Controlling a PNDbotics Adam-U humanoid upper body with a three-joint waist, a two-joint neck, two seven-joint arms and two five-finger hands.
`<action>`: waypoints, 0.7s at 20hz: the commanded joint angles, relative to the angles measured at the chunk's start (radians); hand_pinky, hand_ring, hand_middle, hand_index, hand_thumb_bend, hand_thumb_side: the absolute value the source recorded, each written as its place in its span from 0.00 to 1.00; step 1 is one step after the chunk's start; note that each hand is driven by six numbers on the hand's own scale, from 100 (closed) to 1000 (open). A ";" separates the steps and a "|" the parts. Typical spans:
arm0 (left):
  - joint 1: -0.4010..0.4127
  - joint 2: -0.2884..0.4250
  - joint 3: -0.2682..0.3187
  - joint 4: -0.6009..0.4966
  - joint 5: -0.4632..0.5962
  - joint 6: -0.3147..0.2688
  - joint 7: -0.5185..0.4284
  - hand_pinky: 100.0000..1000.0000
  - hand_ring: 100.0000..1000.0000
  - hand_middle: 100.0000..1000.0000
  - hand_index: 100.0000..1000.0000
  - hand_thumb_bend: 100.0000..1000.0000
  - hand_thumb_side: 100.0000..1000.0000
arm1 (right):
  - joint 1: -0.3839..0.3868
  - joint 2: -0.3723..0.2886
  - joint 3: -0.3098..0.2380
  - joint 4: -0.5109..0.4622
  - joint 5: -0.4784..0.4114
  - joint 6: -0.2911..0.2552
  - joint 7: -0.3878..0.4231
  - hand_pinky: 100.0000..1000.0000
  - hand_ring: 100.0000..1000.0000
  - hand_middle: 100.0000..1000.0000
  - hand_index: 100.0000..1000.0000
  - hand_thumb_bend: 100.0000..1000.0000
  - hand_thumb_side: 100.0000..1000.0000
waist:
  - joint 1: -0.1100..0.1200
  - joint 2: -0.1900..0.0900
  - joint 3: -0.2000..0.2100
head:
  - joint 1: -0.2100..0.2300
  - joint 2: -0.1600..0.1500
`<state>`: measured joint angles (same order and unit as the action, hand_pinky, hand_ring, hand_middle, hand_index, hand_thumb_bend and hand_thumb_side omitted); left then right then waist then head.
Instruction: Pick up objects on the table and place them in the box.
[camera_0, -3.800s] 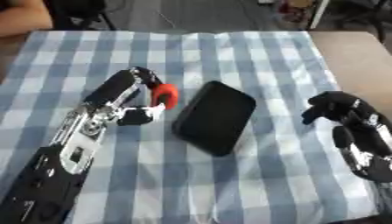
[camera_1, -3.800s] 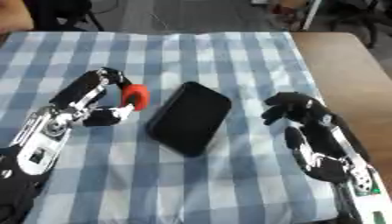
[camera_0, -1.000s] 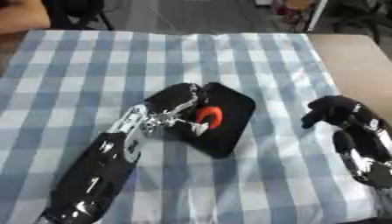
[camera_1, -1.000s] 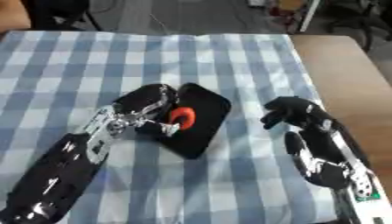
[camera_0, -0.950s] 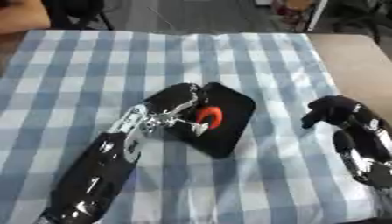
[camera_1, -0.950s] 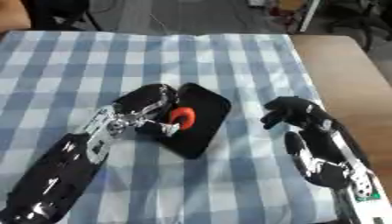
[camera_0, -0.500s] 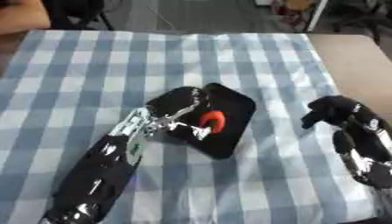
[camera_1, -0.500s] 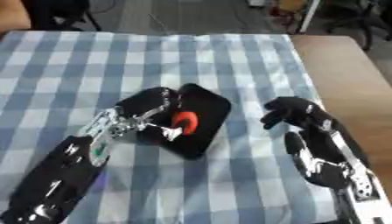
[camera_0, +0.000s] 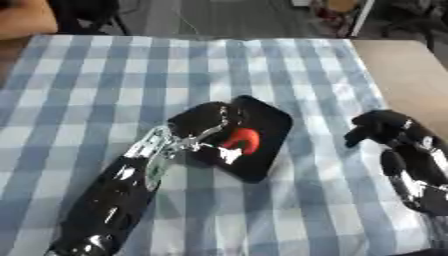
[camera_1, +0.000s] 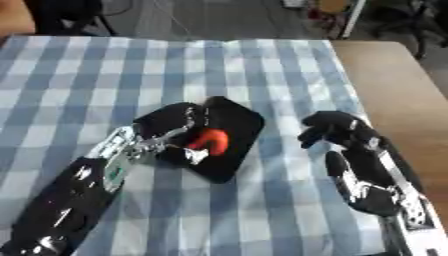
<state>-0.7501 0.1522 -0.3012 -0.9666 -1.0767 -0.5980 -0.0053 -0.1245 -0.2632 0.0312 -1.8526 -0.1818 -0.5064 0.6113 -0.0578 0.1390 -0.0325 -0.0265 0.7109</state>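
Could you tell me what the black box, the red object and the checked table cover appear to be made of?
The black box looks like matte plastic or rubber: flat, rounded corners, no glare. The red object, over the box at the left hand, seems smooth, glossy plastic, going by its bright sheen, though its shape is unclear. The table cover looks like woven cloth, a soft blue-and-white check without shine.

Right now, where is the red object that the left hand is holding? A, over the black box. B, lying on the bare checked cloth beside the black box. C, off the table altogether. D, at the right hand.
A: the red object sits in the left hand's fingers directly over the black box, apart from the right hand.
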 joint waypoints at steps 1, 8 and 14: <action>-0.016 0.003 -0.001 -0.006 -0.029 -0.005 0.009 0.83 0.74 0.84 0.85 0.07 0.55 | -0.009 -0.006 -0.005 -0.012 -0.002 -0.298 0.296 0.57 0.65 0.74 0.89 0.00 0.33 | 0.000 -0.010 -0.001 | -0.001 -0.014; -0.018 0.003 0.003 0.004 -0.060 -0.003 0.032 0.84 0.77 0.88 0.92 0.14 0.62 | -0.009 -0.006 -0.005 -0.011 -0.002 -0.299 0.296 0.57 0.65 0.74 0.89 0.00 0.33 | -0.001 -0.009 -0.001 | 0.000 -0.016; -0.013 0.002 0.007 0.020 -0.065 -0.003 0.020 0.85 0.78 0.91 0.94 0.20 0.79 | -0.009 -0.006 -0.006 -0.011 -0.002 -0.299 0.296 0.57 0.65 0.74 0.89 0.00 0.33 | 0.000 -0.009 -0.001 | -0.001 -0.015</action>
<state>-0.7502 0.1523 -0.2999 -0.9420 -1.1388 -0.6009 0.0174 -0.1246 -0.2632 0.0311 -1.8526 -0.1818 -0.5064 0.6113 -0.0579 0.1396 -0.0325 -0.0265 0.7070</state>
